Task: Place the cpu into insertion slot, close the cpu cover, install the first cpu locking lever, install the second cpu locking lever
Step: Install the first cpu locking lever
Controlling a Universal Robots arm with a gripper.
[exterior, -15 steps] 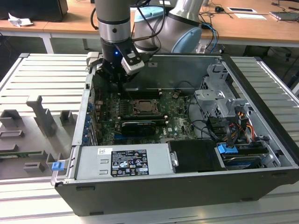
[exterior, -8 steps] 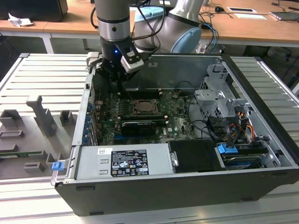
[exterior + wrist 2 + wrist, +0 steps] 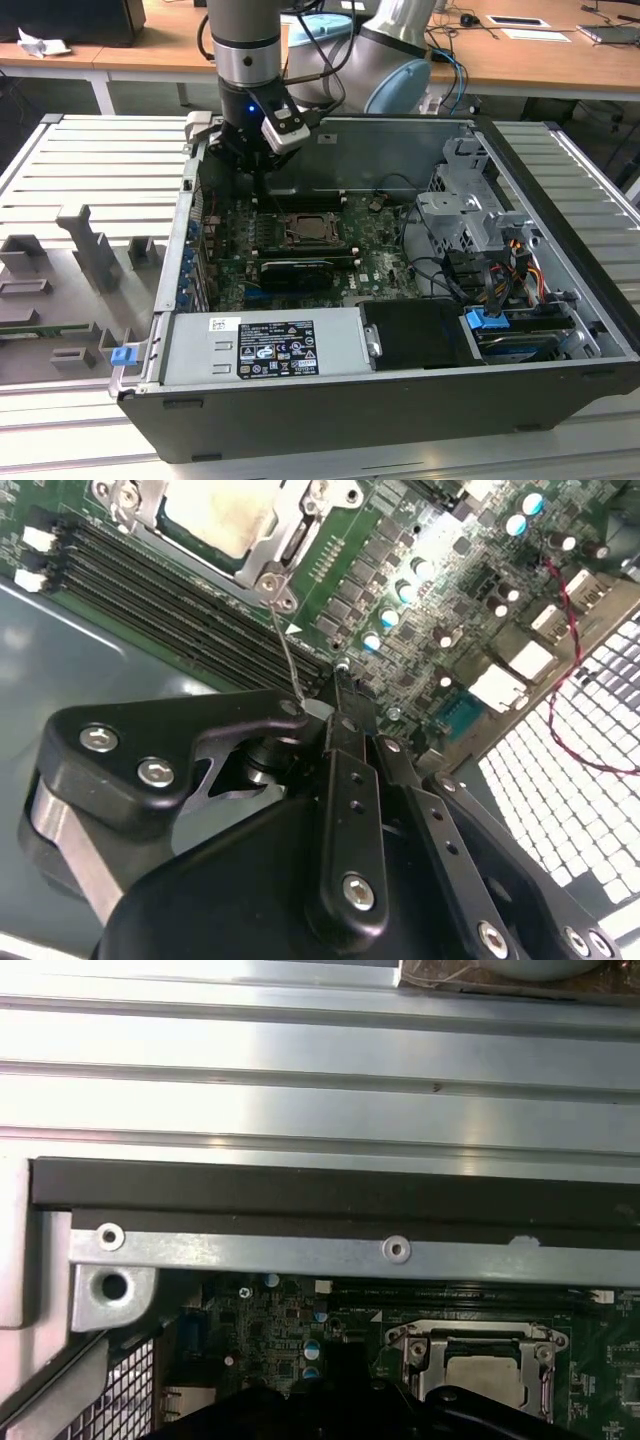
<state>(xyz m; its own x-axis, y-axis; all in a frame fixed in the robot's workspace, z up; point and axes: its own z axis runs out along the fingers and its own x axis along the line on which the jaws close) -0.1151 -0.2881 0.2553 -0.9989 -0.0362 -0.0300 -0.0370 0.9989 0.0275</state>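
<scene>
Danger first: the thin steel wire locking lever (image 3: pixel 285 645) looks springy, and if the black-fingered gripper (image 3: pixel 330 705) loses it, I reckon it could flick up and leave the thin square silver metal cpu cover (image 3: pixel 285 535) unclamped. A push off line might also carry the wire past its catch, or drag a fingertip across the long black memory slots (image 3: pixel 170 600) alongside the socket, or into the small capacitors on the green circuit board (image 3: pixel 430 610). Now the gripper itself: in the second wrist view its fingers are drawn together, no gap showing between them. The wire runs from its hinge at the socket corner straight in against them and vanishes under one finger. Pinched or merely pressed against? I can't say. The small flat square cpu (image 3: pixel 215 515) with its dull silver-grey top sits inside the square black-rimmed insertion slot (image 3: pixel 338 232), and the cover looks lowered around it. In the exterior view the slot lies at about five o'clock from the gripper, close by, inside the open dark computer case (image 3: pixel 400 400) on the ribbed metal tabletop (image 3: pixel 90 170).
</scene>
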